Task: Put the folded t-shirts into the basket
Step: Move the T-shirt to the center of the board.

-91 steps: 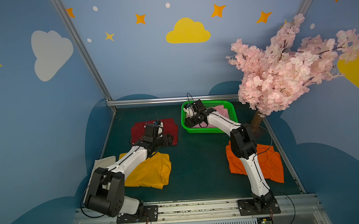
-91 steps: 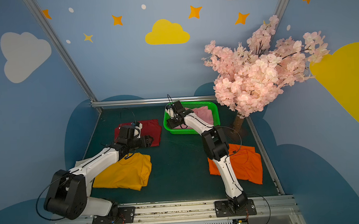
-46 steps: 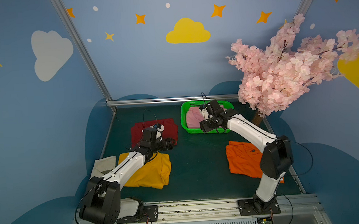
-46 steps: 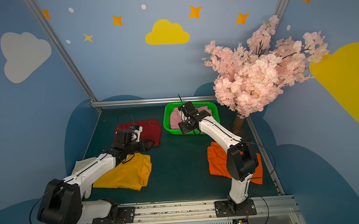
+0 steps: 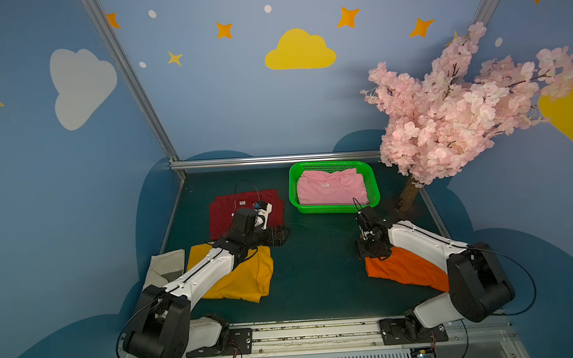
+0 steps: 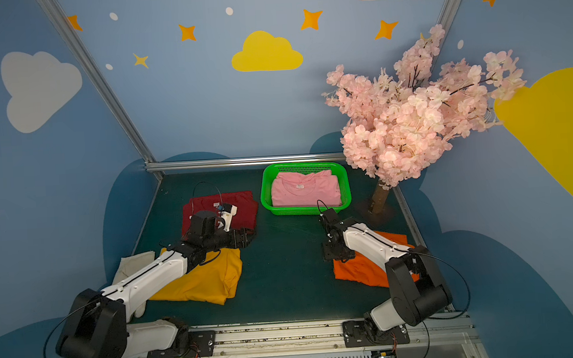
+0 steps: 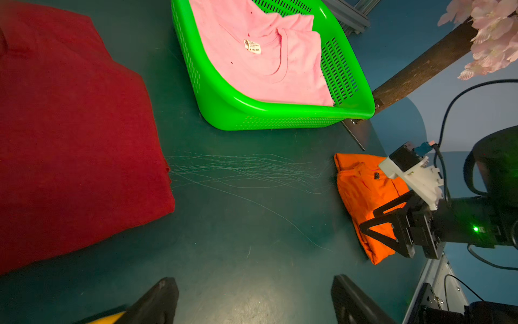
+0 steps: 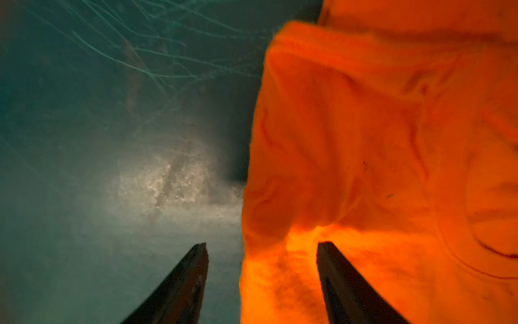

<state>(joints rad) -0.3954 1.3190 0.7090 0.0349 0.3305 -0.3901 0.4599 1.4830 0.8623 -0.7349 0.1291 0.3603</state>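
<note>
The green basket (image 5: 292, 186) stands at the back of the mat with the pink folded t-shirt (image 5: 332, 190) lying flat inside it. The dark red t-shirt (image 5: 222, 211) lies back left, the mustard yellow one (image 5: 247, 277) front left under my left arm, and the orange one (image 5: 406, 268) front right. My left gripper (image 5: 287, 235) is open and empty over bare mat, just off the red shirt's near right corner. My right gripper (image 8: 262, 244) points down, open. It straddles the orange t-shirt's (image 8: 364, 140) left edge, one finger over cloth and one over mat.
A whitish folded cloth (image 5: 164, 265) lies at the front left beside the yellow shirt. An artificial blossom tree has its trunk (image 5: 407, 196) right of the basket and its branches overhang the back right corner. Metal rails border the mat.
My right arm drew back from the basket and came down at the orange shirt's edge, leaving the pink shirt inside. My left gripper slid off the red shirt toward its corner and opened wider.
</note>
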